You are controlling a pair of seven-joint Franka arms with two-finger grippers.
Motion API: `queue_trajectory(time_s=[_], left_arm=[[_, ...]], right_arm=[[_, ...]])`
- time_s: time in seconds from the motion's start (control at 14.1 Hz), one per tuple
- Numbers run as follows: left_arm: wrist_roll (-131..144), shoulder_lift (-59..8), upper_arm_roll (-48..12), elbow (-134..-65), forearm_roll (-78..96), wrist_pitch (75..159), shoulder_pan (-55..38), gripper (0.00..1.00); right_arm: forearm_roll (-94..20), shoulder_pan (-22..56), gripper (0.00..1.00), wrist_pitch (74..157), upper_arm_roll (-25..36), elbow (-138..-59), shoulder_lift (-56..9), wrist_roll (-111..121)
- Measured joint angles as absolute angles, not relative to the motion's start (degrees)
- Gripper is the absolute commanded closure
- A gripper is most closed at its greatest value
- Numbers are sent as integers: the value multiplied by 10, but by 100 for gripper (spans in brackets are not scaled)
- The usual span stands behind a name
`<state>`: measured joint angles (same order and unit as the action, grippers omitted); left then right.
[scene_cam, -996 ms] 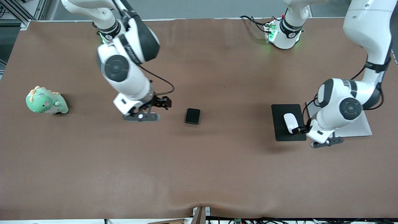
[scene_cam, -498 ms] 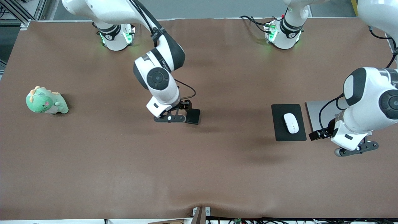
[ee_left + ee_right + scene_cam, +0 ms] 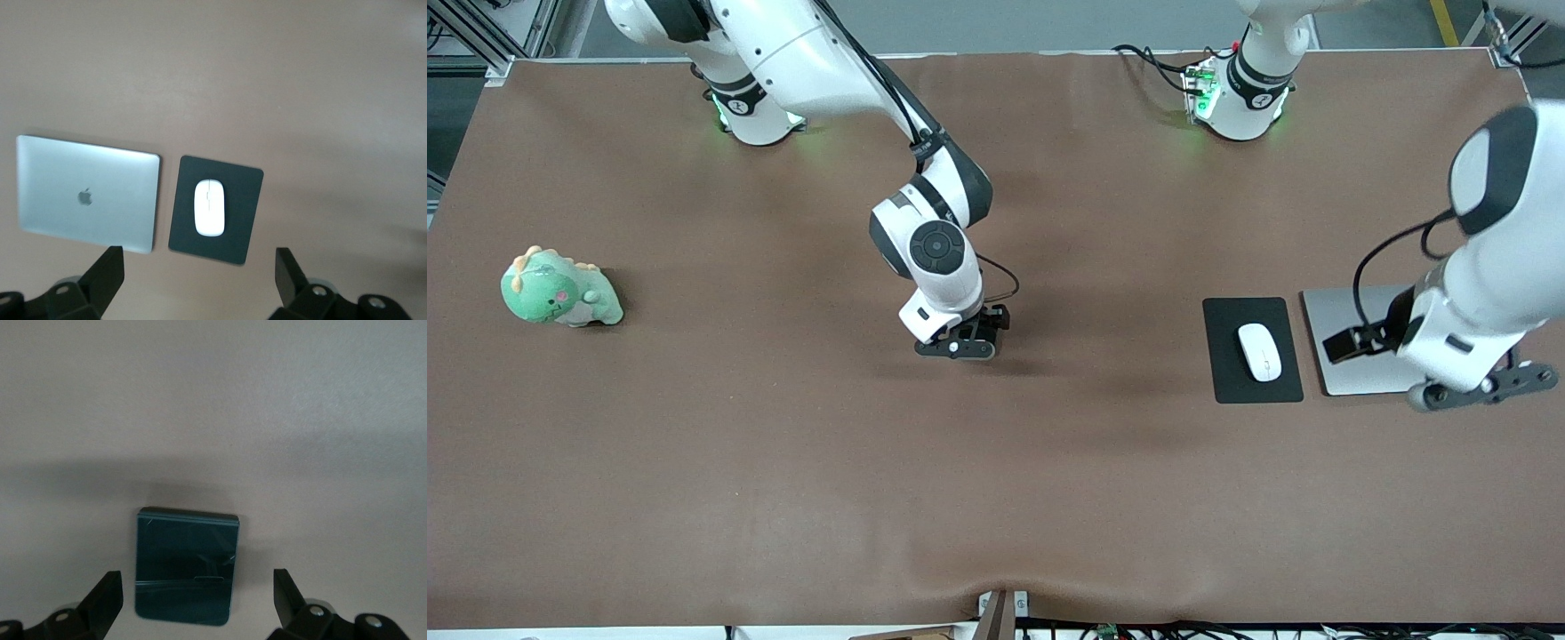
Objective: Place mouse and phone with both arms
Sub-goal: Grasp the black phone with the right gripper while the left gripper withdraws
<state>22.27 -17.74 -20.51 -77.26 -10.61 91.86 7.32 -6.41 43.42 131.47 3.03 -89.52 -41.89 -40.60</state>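
Right gripper (image 3: 197,600) hangs open over the phone (image 3: 186,565) mid-surface. Left gripper (image 3: 200,280), open, hovers above the mouse, which sits on its pad (image 3: 1224,354). Dinosaur toy (image 3: 559,289) well apart.

- table (image 3: 694,462): plain brown cloth.
- mouse (image 3: 1259,352): glossy white, a thin line down its middle.
- mouse pad (image 3: 1227,373): matte black.
- laptop (image 3: 87,193): silver, grey apple logo.
- phone (image 3: 185,565): glossy dark slab with a teal sheen.
- dinosaur toy (image 3: 559,289), left of the front frame: green, orange spikes, pink cheek.
- arms: white, black joint bands, green-lit bases.
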Motion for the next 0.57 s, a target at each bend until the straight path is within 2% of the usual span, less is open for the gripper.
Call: queue_trajectory(time_s=[0.28,0.57], left_arm=[[223,-105,-213,-772,-93,849,73,0],[222,-64,-204,-779,-72,822,72,0]], right_arm=[[-64,440,0,1340,30,-895,-445,-425],[-68,441,0,1353,30,-892,-450,-452]])
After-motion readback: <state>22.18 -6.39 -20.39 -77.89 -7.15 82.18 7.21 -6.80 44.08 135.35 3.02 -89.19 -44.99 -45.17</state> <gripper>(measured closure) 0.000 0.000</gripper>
